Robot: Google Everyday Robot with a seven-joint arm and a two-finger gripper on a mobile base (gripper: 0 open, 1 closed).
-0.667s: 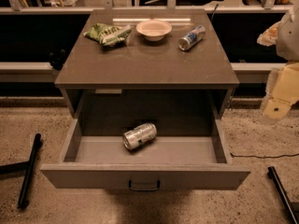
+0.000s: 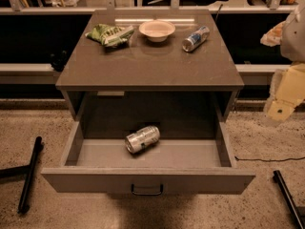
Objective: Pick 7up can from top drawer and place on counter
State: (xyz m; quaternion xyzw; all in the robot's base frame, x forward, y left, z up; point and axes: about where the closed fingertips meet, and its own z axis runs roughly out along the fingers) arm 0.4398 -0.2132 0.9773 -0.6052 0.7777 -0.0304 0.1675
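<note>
- While the top drawer [image 2: 95,179] is out, the 7up can [image 2: 142,139] lies inside.
- The gripper [image 2: 283,99] hangs right of the counter [image 2: 147,63]; nobody can tell how its jaws stand.

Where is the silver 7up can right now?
In the camera view, the 7up can lies on its side mid-floor in the open top drawer; the gripper hangs apart at the view's right edge.

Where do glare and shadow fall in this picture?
Camera view: a glare streak lies on the counter behind the bowl; the back of the top drawer is in shadow; the 7up can gleams; the gripper, at the right edge, is brightly lit.
</note>
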